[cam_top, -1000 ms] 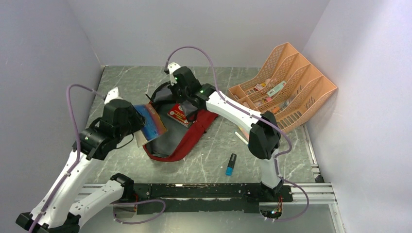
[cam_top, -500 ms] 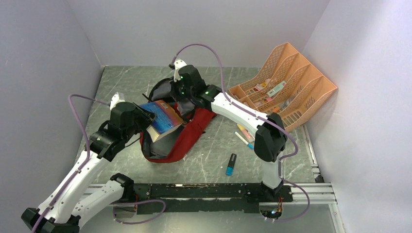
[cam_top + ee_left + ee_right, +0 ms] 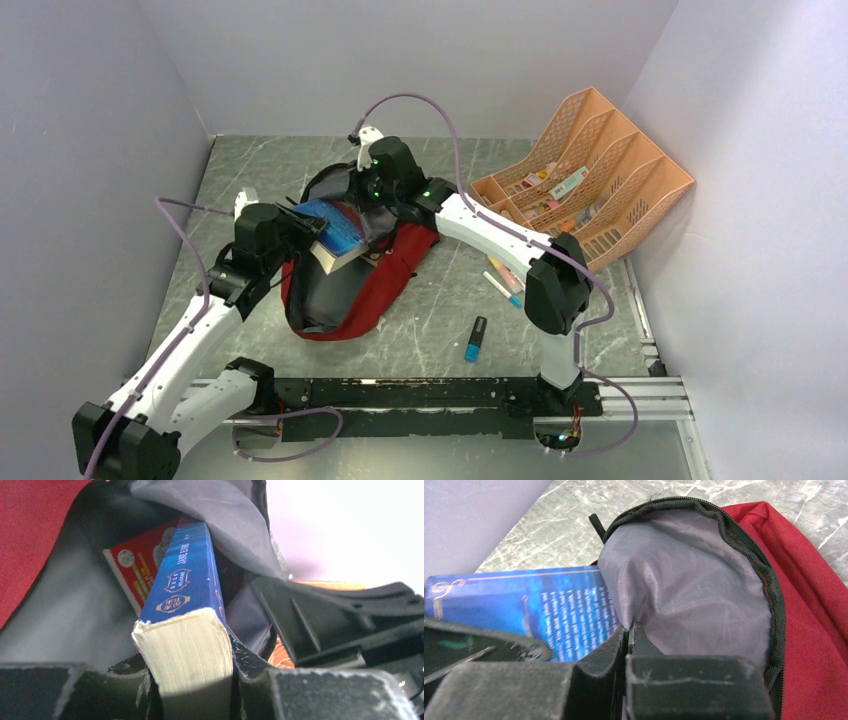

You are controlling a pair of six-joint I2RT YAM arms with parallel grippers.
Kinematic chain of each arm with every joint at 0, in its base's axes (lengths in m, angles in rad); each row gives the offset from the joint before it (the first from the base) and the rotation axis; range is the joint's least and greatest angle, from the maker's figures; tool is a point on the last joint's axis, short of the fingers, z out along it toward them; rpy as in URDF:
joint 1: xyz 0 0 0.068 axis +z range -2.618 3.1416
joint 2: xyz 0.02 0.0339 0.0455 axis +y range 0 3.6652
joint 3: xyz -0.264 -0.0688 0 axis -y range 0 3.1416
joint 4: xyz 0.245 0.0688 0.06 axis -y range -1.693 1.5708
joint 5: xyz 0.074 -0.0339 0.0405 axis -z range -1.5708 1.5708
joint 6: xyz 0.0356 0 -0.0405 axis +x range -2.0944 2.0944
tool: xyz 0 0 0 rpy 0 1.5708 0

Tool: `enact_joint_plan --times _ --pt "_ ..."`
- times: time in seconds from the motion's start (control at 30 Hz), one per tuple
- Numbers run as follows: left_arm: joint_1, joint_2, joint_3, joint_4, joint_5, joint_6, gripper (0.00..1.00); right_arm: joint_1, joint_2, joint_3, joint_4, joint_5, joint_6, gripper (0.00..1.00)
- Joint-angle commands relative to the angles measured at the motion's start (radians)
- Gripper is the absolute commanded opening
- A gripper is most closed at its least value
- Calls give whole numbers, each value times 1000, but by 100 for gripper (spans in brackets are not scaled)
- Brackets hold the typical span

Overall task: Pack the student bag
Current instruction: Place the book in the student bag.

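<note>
Now my left gripper point(image 3: 190, 685) clamps the blue book point(image 3: 187, 580), whose far end sits inside the student bag point(image 3: 375, 290) at the centre of the top view; my right gripper point(image 3: 628, 645) is pinched closed on the bag's grey lining point(image 3: 684, 590).

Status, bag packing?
Left pincer shut on blue book, front end inside bag. Right pincer shut on grey lining, holding mouth open. Red booklet already inside; nothing blocking.
</note>
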Motion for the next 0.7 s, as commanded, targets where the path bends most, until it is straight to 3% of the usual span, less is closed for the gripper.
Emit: enact_joint_plan --times 0.0,0.2,0.37,0.57,0.67 --pt "64 18 -44 445 142 -97 5 3 -73 -11 80 -37 23 0" --pt "81 128 -136 662 175 -70 5 6 -95 -42 88 -54 41 0" --pt "81 216 -237 1012 174 -107 5 12 -92 -51 90 -77 62 0" --pt "81 431 -258 1327 235 -168 5 23 -90 -58 76 -78 61 0" --pt "76 535 -232 1387 228 -159 5 24 -98 -73 76 -67 58 0"
